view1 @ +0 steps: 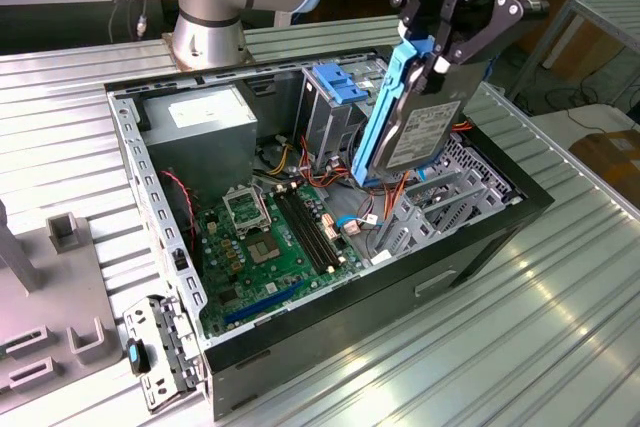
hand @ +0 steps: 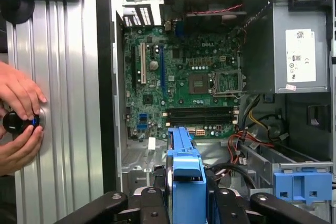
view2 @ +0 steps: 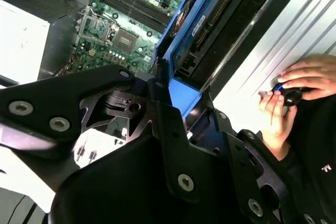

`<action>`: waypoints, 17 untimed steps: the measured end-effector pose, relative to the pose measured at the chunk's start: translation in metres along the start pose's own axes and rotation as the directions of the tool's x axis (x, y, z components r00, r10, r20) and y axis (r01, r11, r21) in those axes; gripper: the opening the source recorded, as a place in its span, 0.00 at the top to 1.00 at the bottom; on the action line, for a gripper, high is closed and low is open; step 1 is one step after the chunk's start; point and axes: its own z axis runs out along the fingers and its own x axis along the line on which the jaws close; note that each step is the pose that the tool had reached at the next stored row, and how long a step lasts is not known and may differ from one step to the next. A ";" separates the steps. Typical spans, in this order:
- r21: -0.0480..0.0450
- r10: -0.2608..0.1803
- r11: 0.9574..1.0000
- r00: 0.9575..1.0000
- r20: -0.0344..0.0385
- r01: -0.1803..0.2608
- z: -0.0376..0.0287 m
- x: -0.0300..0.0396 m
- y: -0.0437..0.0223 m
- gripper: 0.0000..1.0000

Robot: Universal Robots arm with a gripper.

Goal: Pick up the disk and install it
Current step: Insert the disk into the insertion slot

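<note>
Disk: grey hard drive, bright blue plastic frame, steeply tilted.
Gripper: black, clamped on Disk's top end.
Below: open black computer case.

Jaws grip the disk — tilted above the open case.

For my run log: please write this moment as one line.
gripper: shut on disk | disk: tilted over open case | state: not installed

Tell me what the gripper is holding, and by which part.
The gripper holds the disk by the upper end of its blue carrier frame. The disk hangs tilted over the open computer case.
</note>
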 end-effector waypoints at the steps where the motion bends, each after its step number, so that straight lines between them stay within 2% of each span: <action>1: 0.000 0.000 1.000 1.000 0.000 0.000 0.0004 0.0004 -0.0056 0.63; 3: 0.000 0.000 1.000 1.000 0.000 0.000 0.0010 0.0007 -0.0187 0.63; 6: 0.000 0.000 1.000 1.000 -0.001 0.000 0.0019 0.0031 -0.0304 0.63; 10: 0.000 0.000 1.000 1.000 -0.001 0.000 0.0033 0.0064 -0.0398 0.63; 13: 0.000 0.000 1.000 1.000 -0.001 0.000 0.0060 0.0067 -0.0587 0.63; 14: 0.000 0.000 1.000 1.000 -0.001 0.000 0.0064 0.0067 -0.0619 0.63; 16: 0.000 0.000 1.000 1.000 -0.001 0.000 0.0075 0.0090 -0.0638 0.63; 17: 0.000 0.000 1.000 1.000 -0.001 0.000 0.0102 0.0151 -0.0640 0.63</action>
